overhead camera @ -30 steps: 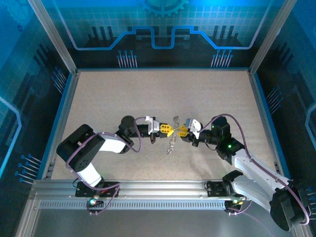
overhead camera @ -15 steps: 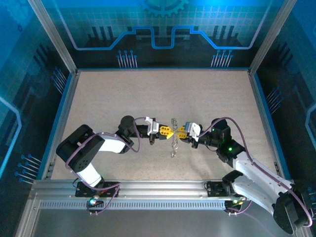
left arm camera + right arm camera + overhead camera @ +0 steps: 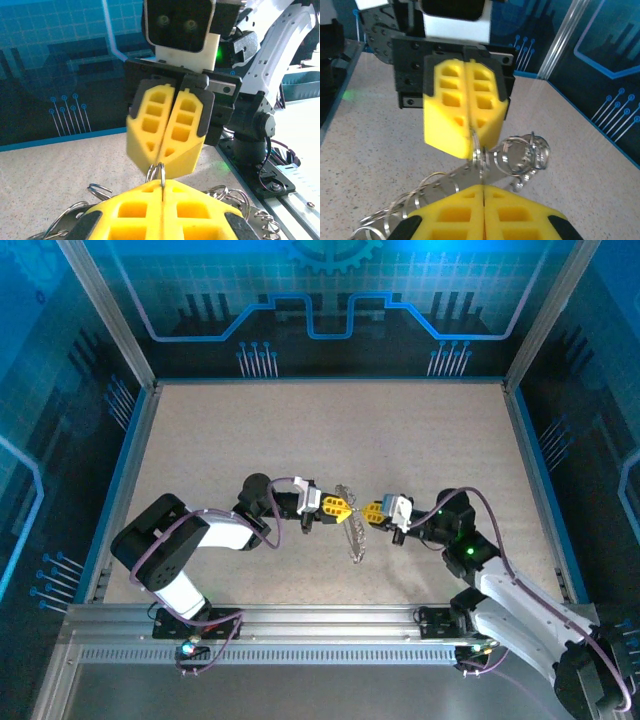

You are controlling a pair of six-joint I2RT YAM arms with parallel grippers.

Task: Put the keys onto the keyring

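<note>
The left gripper (image 3: 343,507), a two-finger claw with blocky yellow honeycomb fingertips on a white and black arm, is reaching in from the left over the middle of the speckled beige tabletop (image 3: 300,430). Its fingers are pressing flat against each other. In the left wrist view, a small wire loop of the floppy silvery-grey keyring (image 3: 157,173) is sticking up out of the seam between them, so the left gripper is clamping the keyring by that loop.

The right gripper (image 3: 371,510), with the same yellow tips, is pointing straight at it from the right, and the two noses are sitting just apart in the top view. Its jaws are also pressed together (no gap is showing along the seam in either wrist view). Its tips are meeting the same small loop, but whether they are pinching the wire or only touching it cannot be told.

In the top view, the rest of the keyring is trailing between and below the two grippers as a thin string of metal rings, running down toward the near edge of the table. In the right wrist view, a cluster of overlapping rings (image 3: 522,155) is hanging above the table just right of the left gripper's tips, while more loops are curving away to the lower left.

A flat silvery strip (image 3: 462,176) is lying among those loops. Whether it is one of the keys cannot be told.
</note>
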